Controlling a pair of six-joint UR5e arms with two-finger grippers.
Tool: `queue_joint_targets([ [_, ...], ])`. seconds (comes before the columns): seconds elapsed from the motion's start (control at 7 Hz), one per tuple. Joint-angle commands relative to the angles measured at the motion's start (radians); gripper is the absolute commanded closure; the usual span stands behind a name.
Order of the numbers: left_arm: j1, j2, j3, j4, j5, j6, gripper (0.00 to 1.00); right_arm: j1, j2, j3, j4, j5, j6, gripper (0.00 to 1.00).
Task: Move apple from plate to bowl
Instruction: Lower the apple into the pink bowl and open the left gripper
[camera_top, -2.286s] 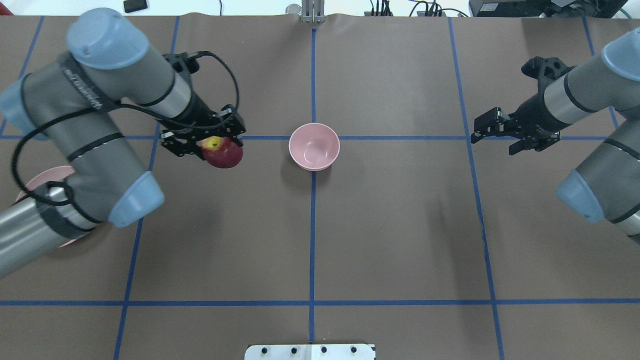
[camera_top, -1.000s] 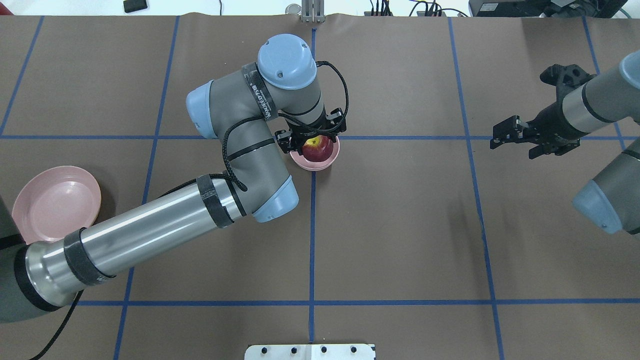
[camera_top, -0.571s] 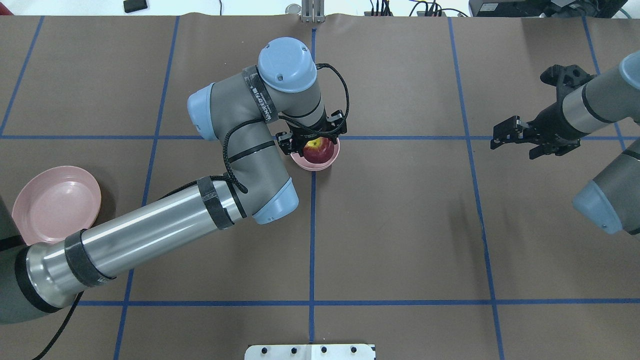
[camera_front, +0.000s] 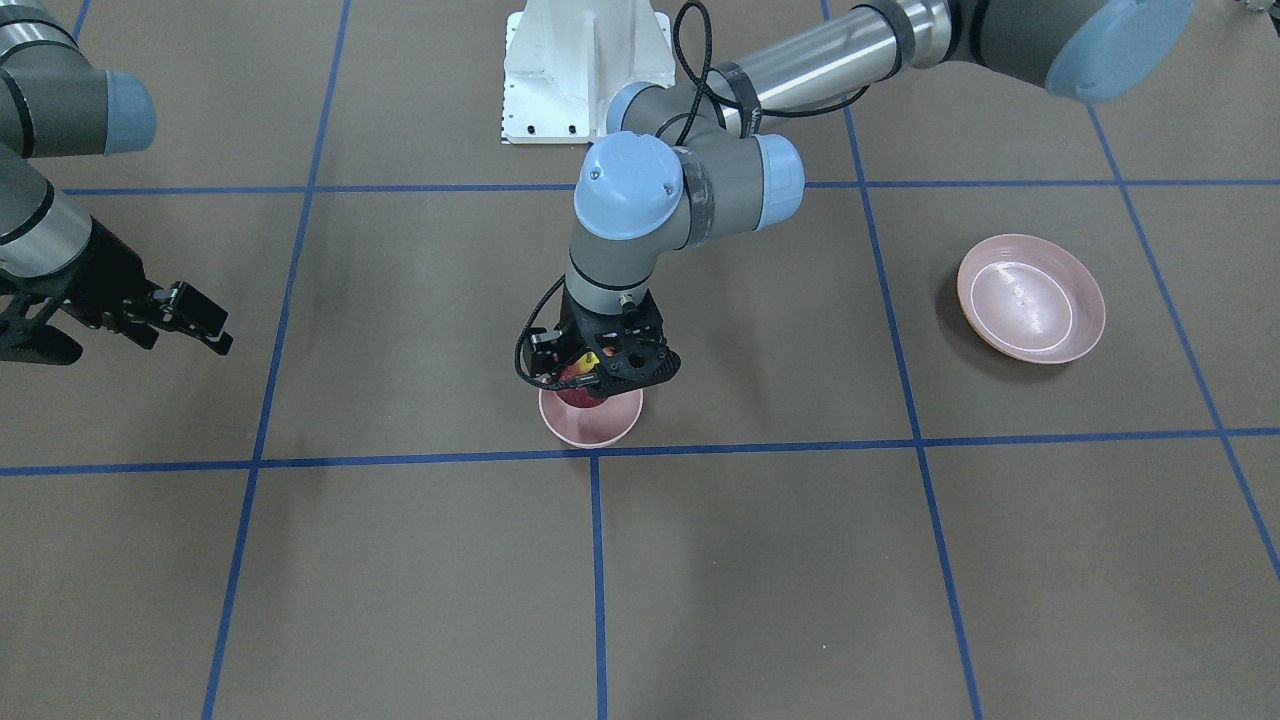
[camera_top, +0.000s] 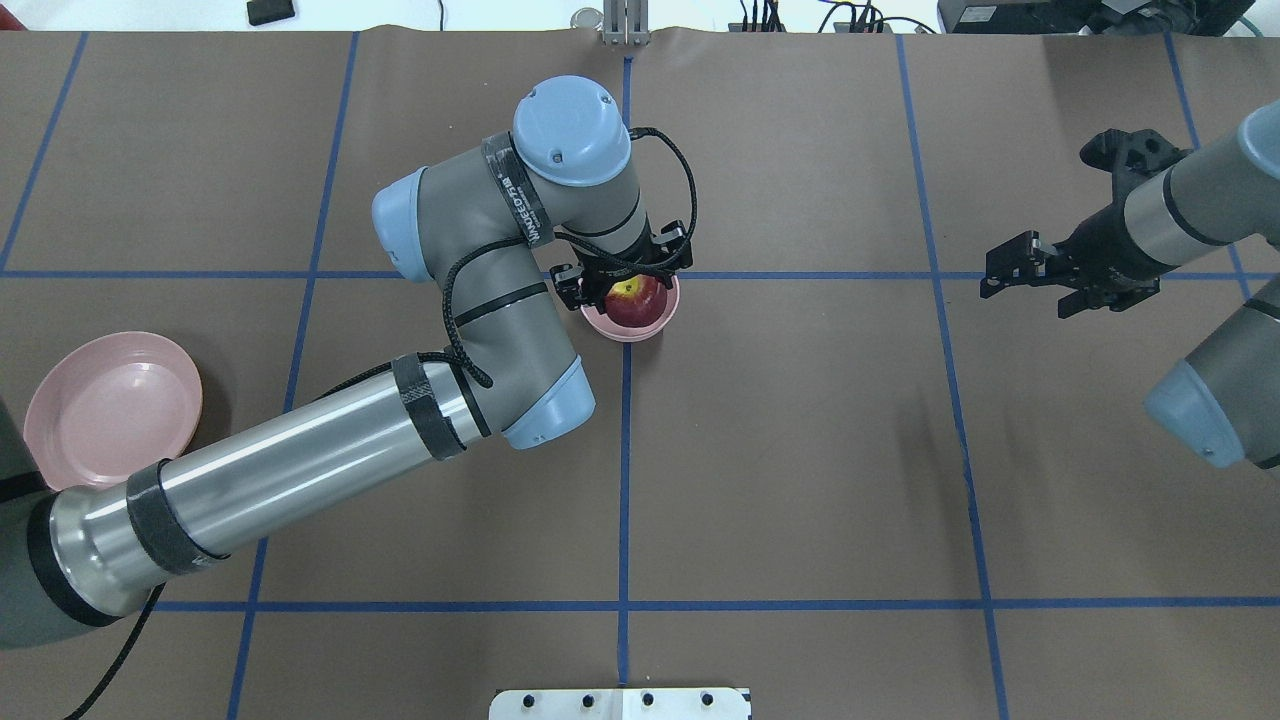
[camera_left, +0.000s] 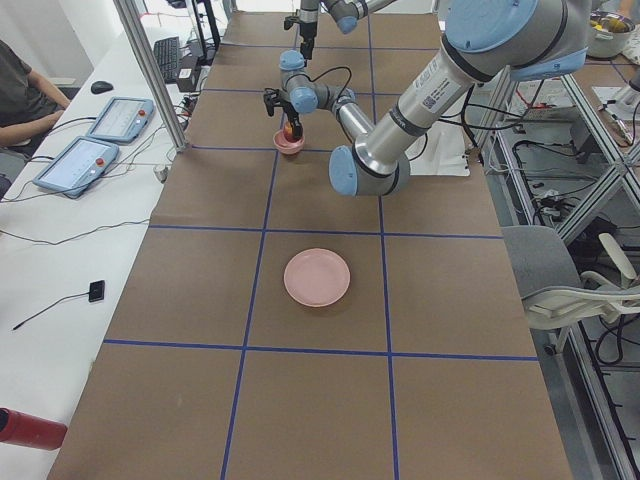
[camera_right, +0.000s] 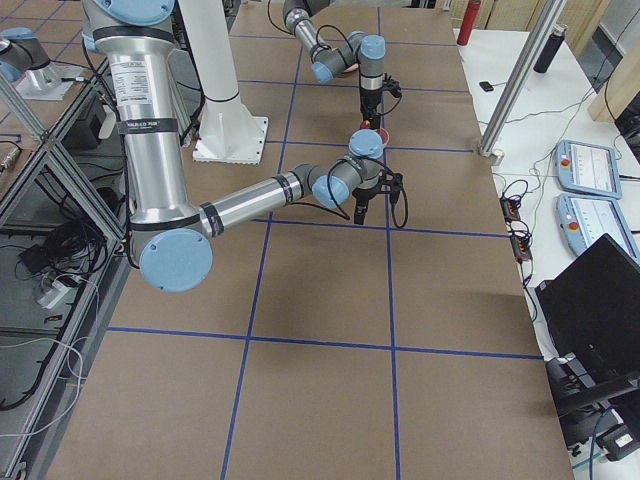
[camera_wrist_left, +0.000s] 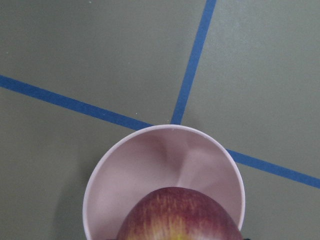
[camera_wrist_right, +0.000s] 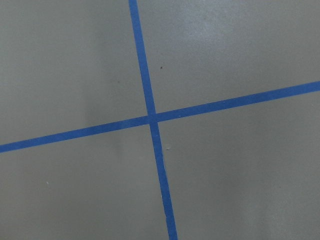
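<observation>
The dark red apple (camera_top: 637, 302) with its yellow stem patch is held at the mouth of the small pink bowl (camera_top: 630, 334) at the table's middle crossing of blue tape lines. My left gripper (camera_top: 627, 283) reaches down over the bowl with its fingers on both sides of the apple, shut on it. The left wrist view shows the apple (camera_wrist_left: 175, 216) over the bowl's glossy inside (camera_wrist_left: 145, 175). The wide pink plate (camera_top: 112, 408) lies bare at the near left. My right gripper (camera_top: 1018, 283) hovers open with nothing in it at the far right.
The left arm's elbow and forearm (camera_top: 300, 470) stretch from the near left corner to the bowl. A white mount plate (camera_top: 620, 703) sits at the near edge. Tablets (camera_left: 80, 165) and a seated person are beside the table.
The left arm carried the apple from the left side to the bowl and lowered it to the bowl's mouth. Over the last second it has barely moved. The right arm drew back slightly.
</observation>
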Motion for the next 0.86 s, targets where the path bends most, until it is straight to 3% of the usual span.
queue_joint_targets([
  [0.0, 0.000, 0.002, -0.004, -0.017, 0.012, 0.000, 0.16, 0.000, 0.002, 0.000, 0.000, 0.000, 0.001, 0.00],
  [0.14, 0.003, 0.005, -0.004, -0.018, 0.044, 0.002, 0.03, 0.000, 0.004, 0.000, 0.000, -0.002, 0.003, 0.00],
  [0.43, 0.003, 0.005, -0.021, -0.015, 0.051, -0.003, 0.03, 0.000, 0.007, 0.000, 0.000, -0.002, 0.004, 0.00],
  [0.57, -0.001, 0.026, -0.083, -0.001, 0.051, -0.006, 0.03, 0.000, 0.008, 0.002, 0.000, -0.002, 0.004, 0.00],
  [0.71, -0.003, 0.127, -0.237, 0.025, 0.051, -0.006, 0.03, 0.000, 0.008, 0.002, 0.000, -0.002, 0.004, 0.00],
])
